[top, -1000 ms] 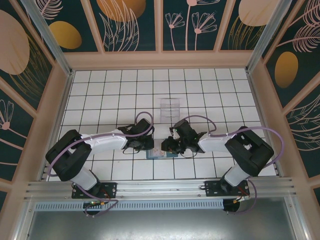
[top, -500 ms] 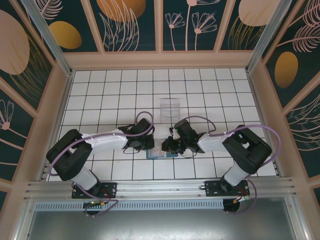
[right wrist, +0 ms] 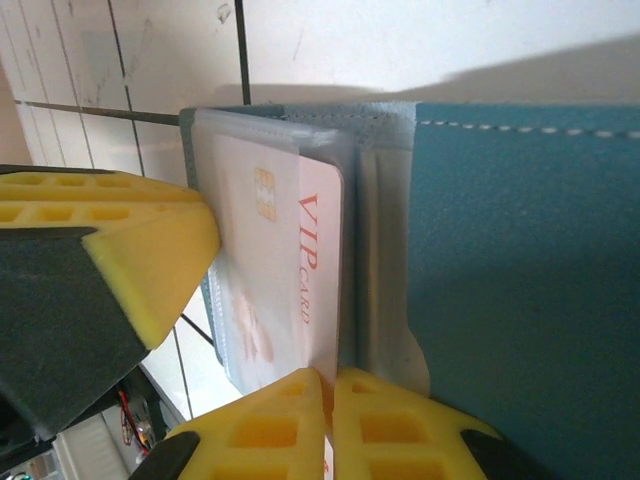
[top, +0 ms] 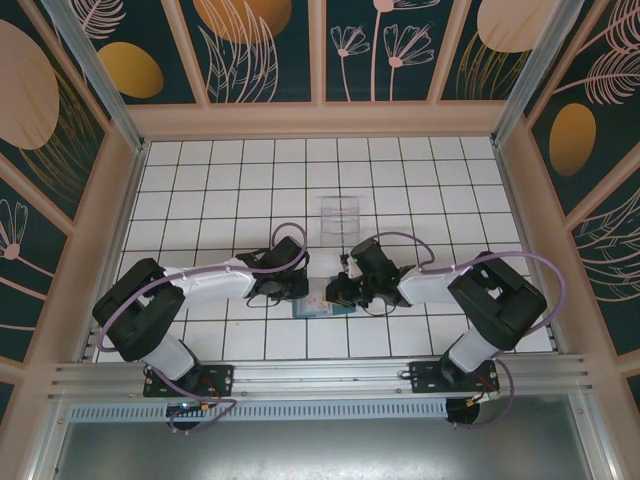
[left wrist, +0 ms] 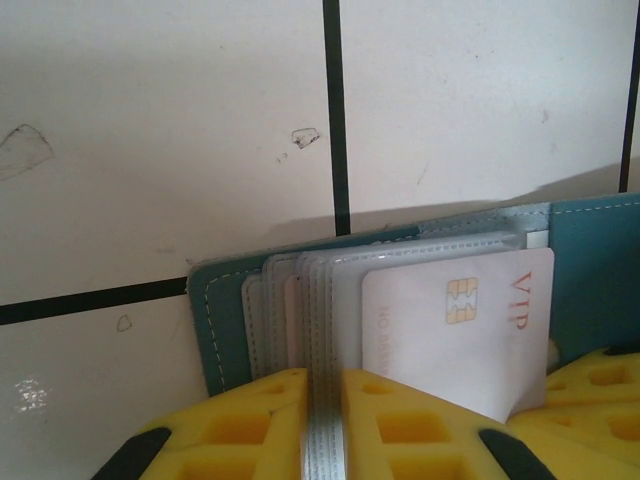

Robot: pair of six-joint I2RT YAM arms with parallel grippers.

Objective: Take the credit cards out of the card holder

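Overhead, I see the card holder [top: 312,309] lying near the bench's [top: 200,180] front edge. Wrist views add detail: the left gripper [left wrist: 322,420] clamps its clear sleeves [left wrist: 320,300], and the right gripper [right wrist: 330,420] pinches the pink card [right wrist: 290,260], whose long axis runs toward that gripper.

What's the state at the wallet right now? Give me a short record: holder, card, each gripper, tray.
card holder: teal, lying open on the tiled table, clear sleeves fanned out
pale VIP card: chip side up, tilted, seemingly partly out of its sleeve
left gripper: shut on the clear sleeves, pinning the card holder
right gripper: shut at the card's edge, apparently pinching it
clear tray: farther out on the table, apart from both grippers
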